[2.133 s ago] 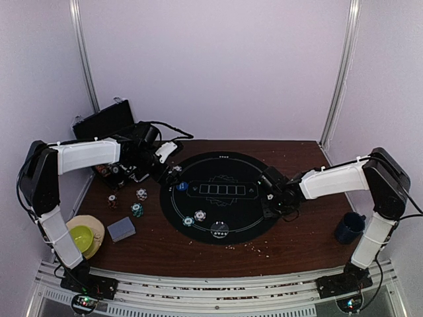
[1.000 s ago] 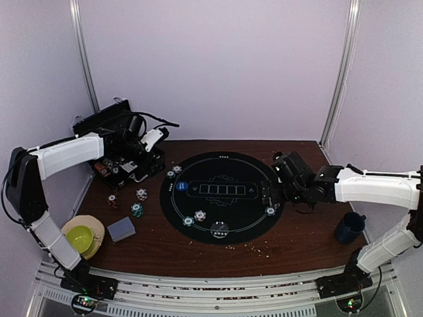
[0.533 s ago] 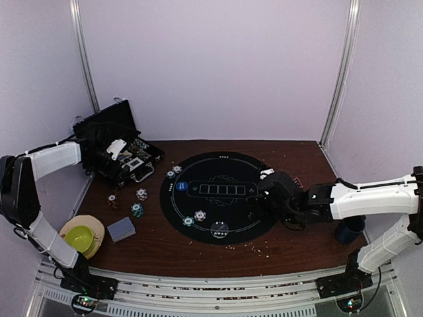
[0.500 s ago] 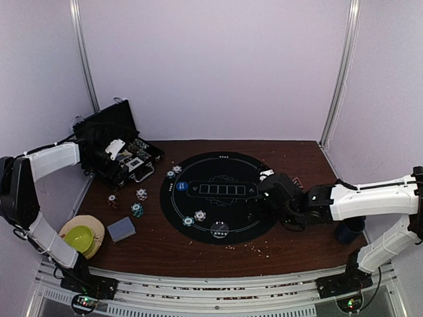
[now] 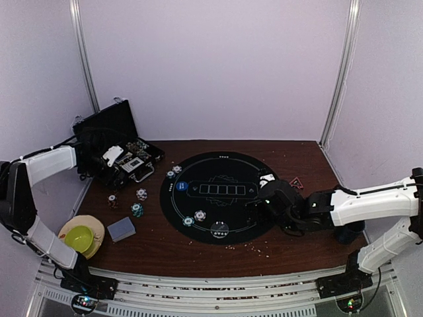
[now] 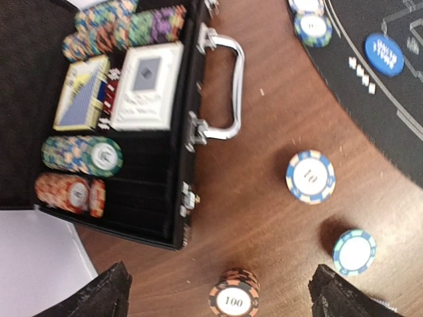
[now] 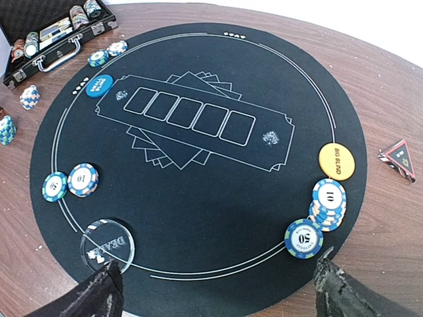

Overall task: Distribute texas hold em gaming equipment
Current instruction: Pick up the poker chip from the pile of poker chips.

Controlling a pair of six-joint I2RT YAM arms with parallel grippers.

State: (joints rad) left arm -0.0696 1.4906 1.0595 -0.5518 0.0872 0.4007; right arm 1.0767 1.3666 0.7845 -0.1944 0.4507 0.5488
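left claw [image 6: 219,285] | spread wide | orange chip stack [image 6: 234,299] on table, centred ahead

Orange Big Blind button [image 7: 336,161], 10-chip stack [image 7: 328,199], 50 chip [image 7: 303,238] flat ahead-right of right gripper [image 7: 219,290]; clear Dealer button [image 7: 108,246] ahead-left.

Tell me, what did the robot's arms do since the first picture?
The left gripper pulled back from the mat's left edge to the open case. The right arm stretched out low; the right gripper hangs over the mat's right side. Both are open, holding nothing. The chips, card deck and bowl stayed put.
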